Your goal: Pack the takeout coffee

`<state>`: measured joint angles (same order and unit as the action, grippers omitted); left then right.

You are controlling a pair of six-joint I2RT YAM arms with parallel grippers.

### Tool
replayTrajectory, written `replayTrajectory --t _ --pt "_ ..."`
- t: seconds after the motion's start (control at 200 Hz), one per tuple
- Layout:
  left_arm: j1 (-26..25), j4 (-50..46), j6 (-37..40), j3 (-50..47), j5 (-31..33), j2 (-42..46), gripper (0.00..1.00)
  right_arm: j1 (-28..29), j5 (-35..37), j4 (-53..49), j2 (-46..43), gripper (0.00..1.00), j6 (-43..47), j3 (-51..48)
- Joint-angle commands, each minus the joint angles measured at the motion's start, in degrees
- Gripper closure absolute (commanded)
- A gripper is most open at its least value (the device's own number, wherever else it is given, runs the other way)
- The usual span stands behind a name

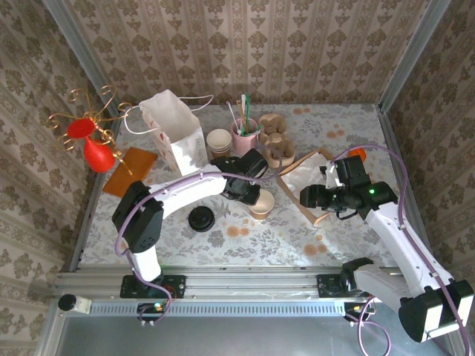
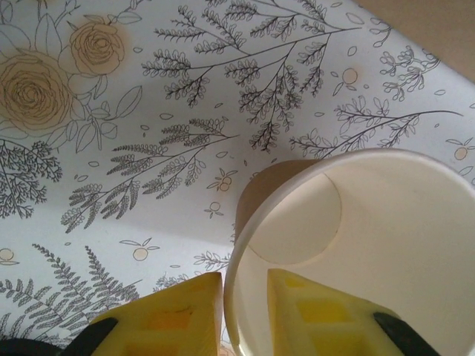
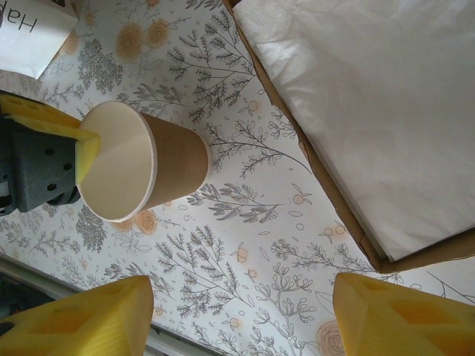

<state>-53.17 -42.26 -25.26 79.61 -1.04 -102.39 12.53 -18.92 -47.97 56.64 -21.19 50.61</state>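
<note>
A lidless beige paper cup [image 1: 262, 202] [image 2: 371, 222] [image 3: 141, 163] stands upright mid-table. My left gripper [image 1: 252, 194] [image 2: 245, 311] straddles its rim, one yellow finger inside and one outside. The jaws are narrow; the outer finger meets the rim and the inner one stands slightly off the wall. A flat black lid disc [image 1: 201, 219] lies on the cloth to the cup's left. The takeout coffee itself is the cup at my left gripper, with its lid off. My right gripper [image 1: 310, 196] [image 3: 241, 311] hovers open to the right of the cup, holding nothing.
A white paper bag [image 1: 177, 132] stands open at the back left, with stacked beige cups [image 1: 219, 141] and a pink holder of straws [image 1: 244, 133] beside it. Brown pulp carriers [image 1: 276, 141] sit behind. A cardboard tray of napkins [image 1: 304, 182] [image 3: 371, 111] lies under the right arm.
</note>
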Motion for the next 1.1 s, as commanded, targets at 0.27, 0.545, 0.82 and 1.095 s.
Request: replayTrajectory --t 0.27,0.545,0.82,1.095 --pt "0.5 -3.3 1.7 3.6 -0.1 -1.6 0.88 0.3 -1.6 0.0 1.3 0.34 0.6 1.7" --pt "1.0 -3.4 1.5 2.4 -0.6 -1.3 0.84 0.4 -1.7 0.3 1.8 0.34 0.5 2.4" --pt "1.3 -2.2 0.8 1.5 -1.7 -2.4 0.7 0.4 -1.9 0.9 3.0 0.34 0.5 3.0" --pt "1.3 -3.7 2.2 3.2 -0.7 -4.3 0.87 0.4 -1.9 1.5 4.3 0.35 0.8 3.2"
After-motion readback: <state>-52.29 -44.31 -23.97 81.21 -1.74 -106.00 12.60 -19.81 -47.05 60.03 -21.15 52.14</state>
